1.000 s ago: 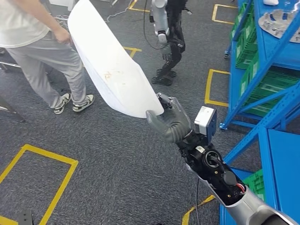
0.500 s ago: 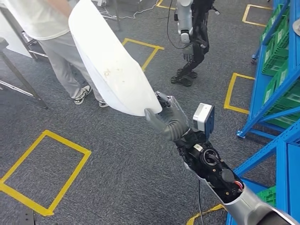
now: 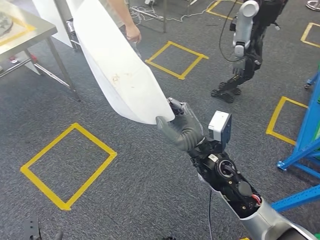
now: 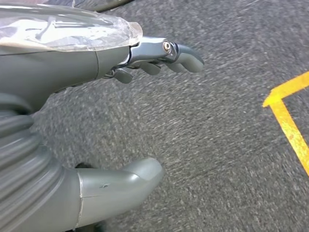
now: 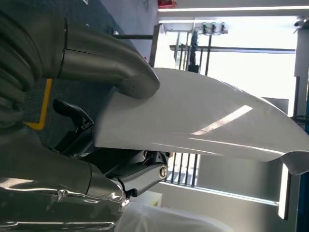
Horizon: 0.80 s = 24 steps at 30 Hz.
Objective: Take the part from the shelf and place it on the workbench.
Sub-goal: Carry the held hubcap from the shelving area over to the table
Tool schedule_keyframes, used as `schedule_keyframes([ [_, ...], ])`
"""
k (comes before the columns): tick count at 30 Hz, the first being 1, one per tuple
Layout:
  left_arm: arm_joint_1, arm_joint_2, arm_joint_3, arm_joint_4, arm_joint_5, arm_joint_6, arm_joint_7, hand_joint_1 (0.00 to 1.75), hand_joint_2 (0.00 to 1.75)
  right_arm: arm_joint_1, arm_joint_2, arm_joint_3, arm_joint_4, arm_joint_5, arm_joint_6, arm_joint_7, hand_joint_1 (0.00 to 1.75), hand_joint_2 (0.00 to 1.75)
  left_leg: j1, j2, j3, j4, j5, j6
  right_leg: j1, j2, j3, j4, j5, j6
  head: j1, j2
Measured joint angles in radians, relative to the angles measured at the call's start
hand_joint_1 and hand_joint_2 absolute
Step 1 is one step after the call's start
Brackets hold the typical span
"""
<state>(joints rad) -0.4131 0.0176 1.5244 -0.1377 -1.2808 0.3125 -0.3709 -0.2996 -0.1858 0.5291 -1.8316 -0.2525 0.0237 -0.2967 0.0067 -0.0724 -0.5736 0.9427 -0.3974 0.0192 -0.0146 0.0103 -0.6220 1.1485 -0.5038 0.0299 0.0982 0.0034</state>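
Right hand (image 3: 183, 131) grasped narrow end of part (image 3: 115, 70): long, smooth, curved white panel, glossy. Left hand (image 4: 109, 111) released, fingers apart over coarse grey carpet (image 4: 226, 145).

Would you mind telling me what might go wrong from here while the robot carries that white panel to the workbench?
The right hand holds the long white panel by one end only, so it may sag or slip from the grip. A person's hand sits close to the panel's far edge, so a swing might strike it. The workbench and its legs lie near the panel's far end, so a turn might clip them.
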Motion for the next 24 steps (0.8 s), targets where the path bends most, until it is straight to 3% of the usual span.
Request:
schedule_keyframes([
  [1,0.0,-0.002,0.0,0.0,-0.002,-0.002,0.003,0.0,1.75,-0.003,0.0,0.0,0.001,0.0,0.0,0.0,1.75,1.75,0.0,-0.013,0.001,0.002,-0.002,-0.003,-0.002,0.022,0.03,-0.071,0.036,-0.004,0.001,0.0],
  [3,-0.003,-0.004,0.0,0.0,-0.006,-0.005,0.01,0.0,1.75,-0.008,0.0,0.0,0.005,0.0,0.003,-0.003,1.75,1.75,0.0,-0.035,-0.007,0.008,-0.001,-0.012,-0.005,0.058,0.072,-0.167,0.064,-0.009,0.0,0.0],
  [4,-0.003,-0.004,0.0,0.0,-0.007,-0.006,0.012,0.0,1.75,-0.011,0.0,0.0,0.007,0.0,0.005,-0.005,1.75,1.75,0.001,-0.045,-0.014,0.009,0.001,-0.019,-0.005,0.065,0.079,-0.179,0.059,-0.011,-0.001,0.0],
  [6,-0.001,-0.001,0.0,0.0,-0.008,-0.006,0.013,0.0,1.75,-0.015,0.002,0.001,0.013,-0.001,0.013,-0.011,1.75,1.75,0.005,-0.06,-0.024,0.01,0.006,-0.031,-0.006,0.045,0.084,-0.187,0.06,-0.017,-0.001,0.0],
  [8,-0.001,0.0,0.0,0.001,-0.01,-0.007,0.013,0.0,1.75,-0.02,0.005,0.001,0.018,-0.003,0.02,-0.017,1.75,1.75,0.002,-0.023,-0.044,0.049,-0.018,-0.04,-0.009,0.02,0.09,-0.197,0.065,-0.027,-0.009,0.0],
  [10,-0.006,-0.001,0.0,0.002,-0.011,-0.01,0.013,0.0,1.75,-0.024,0.007,0.002,0.024,-0.004,0.025,-0.02,1.75,1.75,0.001,0.04,-0.105,0.17,-0.076,-0.05,-0.007,-0.006,0.093,-0.201,0.066,-0.035,-0.02,0.0],
  [12,-0.007,-0.002,0.0,0.002,-0.01,-0.014,0.014,0.0,1.75,-0.025,0.008,0.003,0.03,-0.006,0.028,-0.021,1.75,1.75,0.003,0.062,-0.17,0.292,-0.117,-0.055,-0.003,-0.033,0.092,-0.201,0.064,-0.037,-0.024,0.0],
  [13,-0.006,-0.003,0.0,0.002,-0.01,-0.016,0.015,0.0,1.75,-0.026,0.008,0.003,0.033,-0.006,0.029,-0.021,1.75,1.75,0.004,0.065,-0.178,0.306,-0.113,-0.056,-0.003,-0.046,0.092,-0.201,0.063,-0.038,-0.024,0.0],
  [14,-0.005,-0.003,0.0,0.002,-0.01,-0.017,0.016,0.0,1.75,-0.026,0.008,0.004,0.036,-0.006,0.029,-0.021,1.75,1.75,0.004,0.068,-0.164,0.278,-0.091,-0.055,-0.002,-0.058,0.093,-0.201,0.063,-0.037,-0.024,0.0],
  [15,-0.005,-0.003,0.0,0.002,-0.01,-0.017,0.016,0.0,1.75,-0.028,0.009,0.004,0.039,-0.006,0.03,-0.022,1.75,1.75,0.003,0.076,-0.129,0.213,-0.057,-0.053,-0.002,-0.07,0.094,-0.201,0.061,-0.036,-0.025,0.0],
  [17,-0.009,-0.002,0.0,0.002,-0.011,-0.019,0.016,0.0,1.75,-0.031,0.01,0.004,0.042,-0.006,0.03,-0.022,1.75,1.75,-0.004,0.118,-0.051,0.066,-0.007,-0.041,0.002,-0.09,0.098,-0.201,0.057,-0.031,-0.025,0.0],
  [19,-0.013,-0.001,0.0,0.002,-0.012,-0.022,0.017,0.0,1.75,-0.036,0.012,0.004,0.045,-0.007,0.031,-0.023,1.75,1.75,-0.013,0.139,-0.02,0.005,0.004,-0.026,0.007,-0.106,0.101,-0.201,0.053,-0.022,-0.024,0.0],
  [21,-0.012,0.0,0.0,0.002,-0.013,-0.023,0.02,0.0,1.75,-0.04,0.014,0.005,0.048,-0.008,0.033,-0.023,1.75,1.75,-0.015,0.116,-0.02,0.003,0.005,-0.014,0.008,-0.12,0.104,-0.201,0.048,-0.011,-0.021,0.0],
  [23,-0.012,0.001,0.0,0.002,-0.014,-0.024,0.024,0.0,1.75,-0.046,0.016,0.004,0.051,-0.011,0.037,-0.022,1.75,1.75,-0.009,0.096,-0.016,-0.003,0.008,-0.003,0.005,-0.092,0.092,-0.169,0.022,-0.001,-0.019,0.0],
  [24,-0.012,0.002,0.0,0.002,-0.013,-0.024,0.024,0.0,1.75,-0.048,0.016,0.004,0.053,-0.012,0.038,-0.021,1.75,1.75,-0.006,0.087,-0.013,-0.005,0.009,0.002,0.003,-0.066,0.071,-0.122,-0.006,0.003,-0.016,0.0],
])
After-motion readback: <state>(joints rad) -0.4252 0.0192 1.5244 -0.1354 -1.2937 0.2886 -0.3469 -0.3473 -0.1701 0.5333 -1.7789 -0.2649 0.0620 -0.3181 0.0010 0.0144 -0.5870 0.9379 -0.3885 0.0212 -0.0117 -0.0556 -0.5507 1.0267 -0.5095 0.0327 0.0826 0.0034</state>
